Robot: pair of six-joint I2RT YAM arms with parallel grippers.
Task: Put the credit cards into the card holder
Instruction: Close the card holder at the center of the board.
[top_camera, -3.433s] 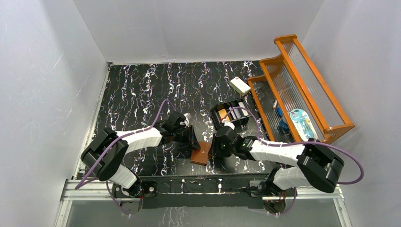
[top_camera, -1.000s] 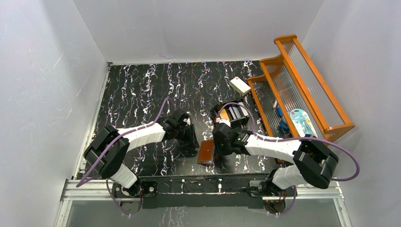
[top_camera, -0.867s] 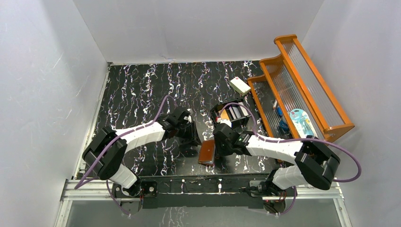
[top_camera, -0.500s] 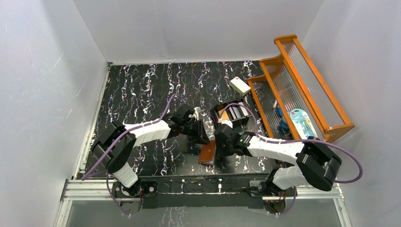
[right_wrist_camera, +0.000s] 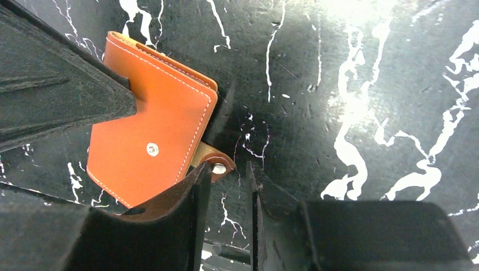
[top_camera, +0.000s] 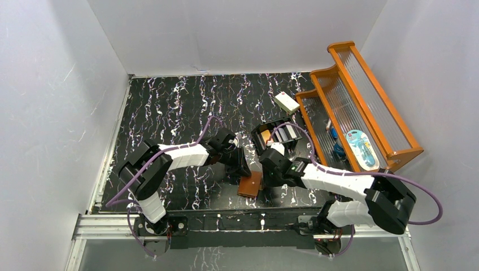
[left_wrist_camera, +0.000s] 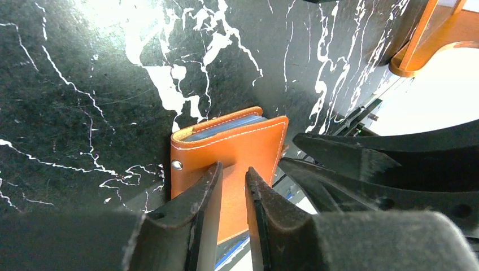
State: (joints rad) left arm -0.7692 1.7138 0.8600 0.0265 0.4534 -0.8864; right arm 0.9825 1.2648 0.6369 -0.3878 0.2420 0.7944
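Observation:
The card holder (top_camera: 250,184), a brown leather wallet, lies folded shut on the black marble table between my two grippers. In the left wrist view my left gripper (left_wrist_camera: 233,169) hangs over the card holder (left_wrist_camera: 231,147), jaws a narrow slit apart, its leather face showing through the gap. In the right wrist view my right gripper (right_wrist_camera: 227,168) is open beside the card holder (right_wrist_camera: 149,135). The snap tab (right_wrist_camera: 217,165) lies at the tip of its left finger, ungripped. The credit cards (top_camera: 281,134) stand in a black box (top_camera: 257,138) behind.
A white block (top_camera: 286,102) lies at the back right. An orange wooden rack (top_camera: 361,96) with small blue items fills the right side. My right arm's purple cable crosses over the black box. White walls enclose the table.
My left gripper has moved right, onto the card holder, and its jaws have narrowed. The card holder has settled flatter on the table. My right gripper has shifted slightly right.

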